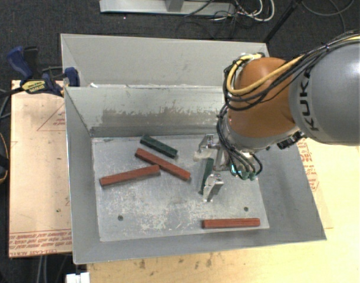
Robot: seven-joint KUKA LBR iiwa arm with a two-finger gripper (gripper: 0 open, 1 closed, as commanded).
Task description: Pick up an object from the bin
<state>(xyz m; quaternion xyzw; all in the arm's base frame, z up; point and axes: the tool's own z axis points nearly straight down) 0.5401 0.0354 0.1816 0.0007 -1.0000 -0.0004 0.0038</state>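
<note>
Claw [209, 180]: low over the floor of the grey metal bin [79, 175], right of centre; whether open or shut, cannot tell.
Nearest item: dark green stick, right at the claw; next, slanted red-brown flat stick [162, 164], toward the left wall, long axis running back-left to front-right, near end just beside the claw.
Beyond it: another short dark green stick [159, 147]; left red-brown flat stick [129, 175].
Along the front edge: front red-brown flat stick [231, 223], well apart.

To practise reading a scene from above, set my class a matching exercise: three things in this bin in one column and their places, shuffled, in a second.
Things:
1 dark green bar clear of the end effector
2 red bar lying alone
3 end effector

Places:
A front right of the bin floor
B over the floor, right of centre
C nearest the back wall

Pairs: 1-C, 2-A, 3-B
</note>
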